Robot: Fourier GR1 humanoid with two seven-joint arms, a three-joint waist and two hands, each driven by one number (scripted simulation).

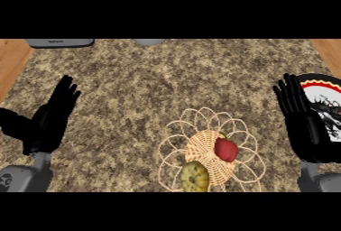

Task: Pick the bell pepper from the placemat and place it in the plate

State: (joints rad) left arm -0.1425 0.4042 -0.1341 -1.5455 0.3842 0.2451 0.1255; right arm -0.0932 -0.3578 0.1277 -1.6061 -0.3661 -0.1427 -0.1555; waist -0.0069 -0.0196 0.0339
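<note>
Pepper (226, 149), red and glossy, lies on a woven wicker placemat (200, 131) at the lower middle of the head view, on a speckled stone counter (153, 85). It sits on the mat's dense centre, toward the right side, with the open looped border fanning out around it. Just below and to its left, on the mat's lower edge, rests a round yellow-green item (194, 177) whose kind cannot be told.

Right hand (307, 131) stands at the view's right, fingers straight and pointing up, holding nothing. The pepper lies to its left and a little lower, apart from it, with bare counter and the mat's looped rim between them. Behind that hand, at the right edge, a plate (326, 97) with a dark-patterned white face, a red ring and a black rim is partly covered by the fingers.

Left hand (47, 122) shows at the view's left, open as well, fingers up, thumb spread toward the edge, well apart from the mat and the pepper.

Wooden strips (13, 58) border the counter on both sides. At the top edge, a grey object (60, 43) and a smaller grey one (148, 42) are cut off by the frame.
</note>
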